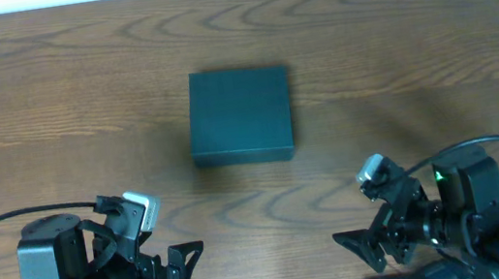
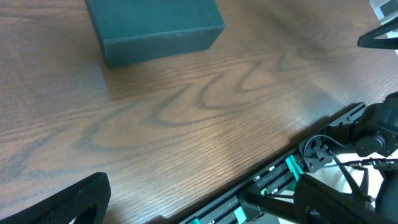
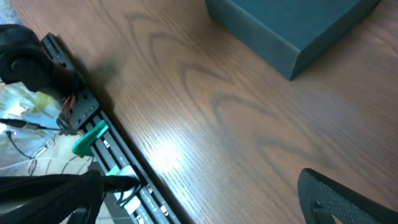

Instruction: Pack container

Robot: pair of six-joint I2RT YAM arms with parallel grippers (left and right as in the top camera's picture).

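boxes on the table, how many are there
1. The container lies shut near the middle of the table. No second box shows in any of the three views.

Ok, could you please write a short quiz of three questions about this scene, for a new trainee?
1. True or false: the lid of the container is shut.
2. Choose one: what do the left fingers hold? A) a snack packet B) the container C) nothing
3. Short answer: on what does the container stand?

Key: 1 true; 2 C; 3 the wooden table.
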